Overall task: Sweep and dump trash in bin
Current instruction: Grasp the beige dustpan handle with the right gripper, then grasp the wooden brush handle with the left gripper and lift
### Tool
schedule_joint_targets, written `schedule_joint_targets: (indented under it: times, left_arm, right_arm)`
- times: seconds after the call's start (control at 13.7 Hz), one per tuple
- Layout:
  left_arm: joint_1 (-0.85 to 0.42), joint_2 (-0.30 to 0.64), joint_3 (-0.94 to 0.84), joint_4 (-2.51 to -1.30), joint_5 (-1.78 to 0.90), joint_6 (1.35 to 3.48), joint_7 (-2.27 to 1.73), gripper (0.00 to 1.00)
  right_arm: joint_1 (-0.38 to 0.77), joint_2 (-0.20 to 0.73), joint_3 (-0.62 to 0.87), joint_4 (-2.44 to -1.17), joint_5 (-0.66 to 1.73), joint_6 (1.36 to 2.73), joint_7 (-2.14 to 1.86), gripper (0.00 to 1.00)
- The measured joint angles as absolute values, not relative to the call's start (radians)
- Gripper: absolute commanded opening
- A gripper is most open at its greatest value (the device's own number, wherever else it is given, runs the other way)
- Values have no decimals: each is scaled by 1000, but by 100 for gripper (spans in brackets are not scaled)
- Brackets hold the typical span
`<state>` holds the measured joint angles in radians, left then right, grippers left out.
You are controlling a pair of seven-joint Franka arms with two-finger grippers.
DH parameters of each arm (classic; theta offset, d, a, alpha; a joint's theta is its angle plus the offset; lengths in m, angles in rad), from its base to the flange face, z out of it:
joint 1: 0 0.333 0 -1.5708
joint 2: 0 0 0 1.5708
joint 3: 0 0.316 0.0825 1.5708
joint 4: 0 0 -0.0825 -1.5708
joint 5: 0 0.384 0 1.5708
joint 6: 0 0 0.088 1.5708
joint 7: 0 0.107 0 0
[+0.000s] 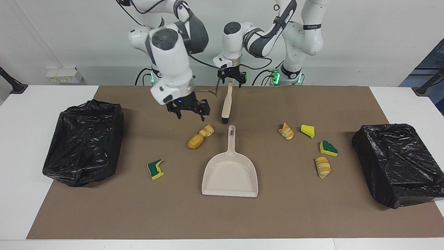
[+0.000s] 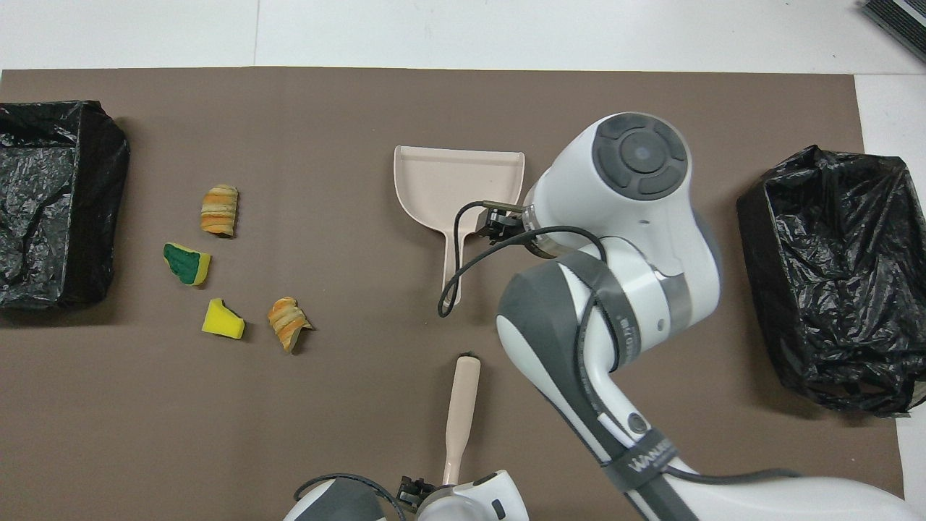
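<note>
Several scraps of trash lie on the brown mat: two pastry lumps [image 1: 207, 130] [image 1: 195, 141] and a green-yellow sponge piece [image 1: 155, 169] toward the right arm's end. Toward the left arm's end lie a pastry lump [image 2: 289, 322], a yellow sponge piece [image 2: 222, 319], a green-backed piece [image 2: 187, 263] and a striped lump [image 2: 219, 210]. The beige dustpan [image 1: 230, 173] lies mid-table, the beige brush [image 1: 226, 104] nearer the robots. My left gripper [image 1: 230, 82] sits at the brush handle's end. My right gripper [image 1: 190, 114] hangs open high above the dustpan, near its handle.
A black-bagged bin [image 1: 85, 139] stands at the right arm's end and another [image 1: 395, 163] at the left arm's end. In the overhead view the right arm [image 2: 622, 217] covers the two pastry lumps and the sponge piece nearest it.
</note>
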<state>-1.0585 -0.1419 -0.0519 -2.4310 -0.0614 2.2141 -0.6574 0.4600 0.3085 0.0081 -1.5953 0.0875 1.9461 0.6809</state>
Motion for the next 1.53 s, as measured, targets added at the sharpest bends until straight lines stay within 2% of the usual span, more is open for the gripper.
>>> schedule_joint_targets:
  times: [0.15, 0.22, 0.51, 0.58, 0.8, 0.95, 1.02, 1.17, 1.24, 1.53]
  left_arm:
    - [-1060, -141, -52, -2431, -61, 2215, -657, 44]
    - [-1061, -141, -52, -2431, -61, 2215, -657, 30]
    - [-1069, -141, -51, -2431, -61, 2205, -655, 4]
    - [-1068, -142, -48, -2430, -61, 2197, -649, 0]
    - [-1047, -153, -26, -2403, -60, 2073, -570, 0]
    - [-995, -172, -17, -2372, -52, 1934, -543, 0]
    - [-961, -188, -16, -2365, -46, 1882, -541, 0]
    - [-876, -236, -13, -2363, 1, 1814, -532, 0]
    - [-832, -259, -12, -2363, 35, 1798, -531, 0]
    - [-573, -303, -7, -2362, 164, 1801, -486, 0]
  right_arm:
    - [490, 352, 8, -1577, 88, 1964, 710, 100]
    - [502, 375, 8, -1561, 88, 1967, 724, 100]
    - [569, 470, 8, -1514, 87, 2043, 766, 100]
    - [578, 491, 7, -1513, 87, 2069, 770, 100]
    - [583, 524, 6, -1518, 84, 2110, 768, 97]
    - [583, 525, 5, -1534, 78, 2110, 747, 76]
    - [583, 524, 5, -1543, 78, 2110, 735, 69]
    - [586, 517, 6, -1566, 78, 2110, 721, 17]
    - [591, 511, 7, -1580, 78, 2110, 705, 0]
    - [609, 488, 6, -1602, 44, 2112, 631, 0]
